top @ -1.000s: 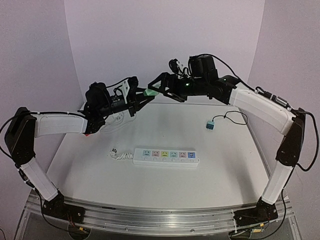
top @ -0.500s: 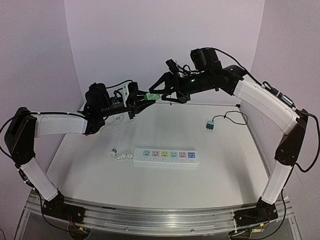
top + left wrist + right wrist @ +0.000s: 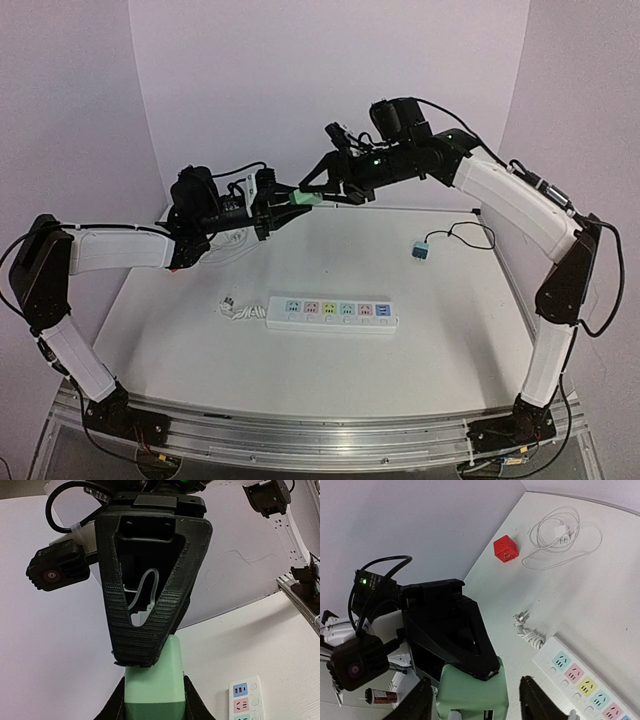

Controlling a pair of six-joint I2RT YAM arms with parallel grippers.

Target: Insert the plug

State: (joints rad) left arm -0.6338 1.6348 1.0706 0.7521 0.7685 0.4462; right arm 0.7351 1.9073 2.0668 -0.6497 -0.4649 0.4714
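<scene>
**Aloft beyond the power strip (image 3: 330,312): a green plug (image 3: 303,198)**

The power strip lies flat on the worktop (image 3: 180,350). Above and beyond it, the left tool (image 3: 290,204) pinches the green plug. The right tool (image 3: 318,190) flanks that plug; whether it presses, I cannot tell.

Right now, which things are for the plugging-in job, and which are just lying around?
For the job:
- green plug, held up in the air
- power strip on the table

Just lying about:
- blue adapter with its wire
- red cube
- white cable
</scene>
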